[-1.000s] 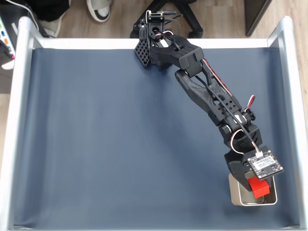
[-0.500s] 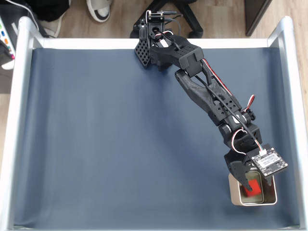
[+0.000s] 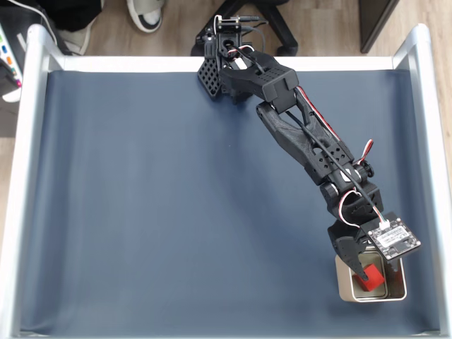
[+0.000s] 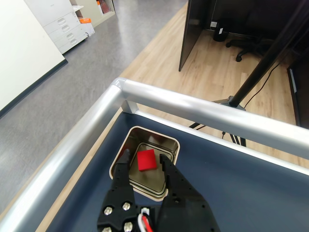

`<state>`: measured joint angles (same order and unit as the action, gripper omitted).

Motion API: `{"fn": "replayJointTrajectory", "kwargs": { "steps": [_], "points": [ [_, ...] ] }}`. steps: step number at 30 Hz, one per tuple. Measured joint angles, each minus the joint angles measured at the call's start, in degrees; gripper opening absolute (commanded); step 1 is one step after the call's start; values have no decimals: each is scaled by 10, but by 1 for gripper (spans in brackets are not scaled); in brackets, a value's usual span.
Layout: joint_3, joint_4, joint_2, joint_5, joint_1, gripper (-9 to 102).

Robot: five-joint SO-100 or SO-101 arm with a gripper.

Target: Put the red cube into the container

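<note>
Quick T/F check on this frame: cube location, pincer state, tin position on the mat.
1. The red cube lies inside the container. True.
2. The pincer is clamped on the cube. False: its fingers are spread, and in the wrist view the cube lies on the tin floor between them.
3. In the fixed view the container sits near the mat's lower right corner. True.
4. The container is tipped on its side. False: it sits flat, opening upward.

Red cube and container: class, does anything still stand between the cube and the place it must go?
Nothing visible does. The red cube already lies on the floor of the container, and the open tool hangs just above it, touching neither.
</note>
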<state>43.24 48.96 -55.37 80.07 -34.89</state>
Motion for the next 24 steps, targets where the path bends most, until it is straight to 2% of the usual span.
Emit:
{"fn": "replayJointTrajectory", "kwargs": {
  "steps": [5,11,17,24],
  "points": [
    [0,0,0,0,5,18],
    [0,0,0,1,11,0],
    [1,13,-17,0,17,0],
    [112,27,-147,-1,40,0]
  ]
}}
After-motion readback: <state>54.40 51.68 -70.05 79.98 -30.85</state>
